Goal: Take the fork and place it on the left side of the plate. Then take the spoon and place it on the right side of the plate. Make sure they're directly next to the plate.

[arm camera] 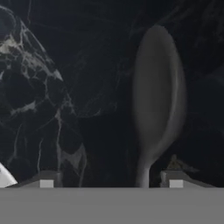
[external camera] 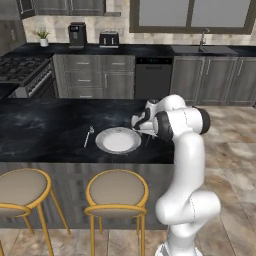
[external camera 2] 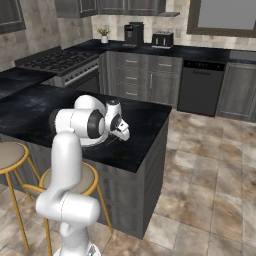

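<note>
Veined black marble counter [arm camera: 52,109] under smooth oval spoon [arm camera: 155,96]

Two round-seated stools [external camera: 116,192] with yellow legs at lower left; coffee maker [external camera: 77,34], toaster [external camera: 109,39] and potted plant [external camera: 43,37] along the top; stove [external camera: 22,67] at upper left.

In the hand view the spoon [arm camera: 155,100] shows its bowl, but its handle is cut off at the bottom between the fingertips [arm camera: 175,178], and a white sliver at the lower left edge is too cropped to identify. In the left base view the arm hides the counter right of the plate [external camera: 118,140], and the fork [external camera: 88,136] is too small to make out its head. In the right base view the arm covers most of the plate [external camera 2: 95,141].
</note>
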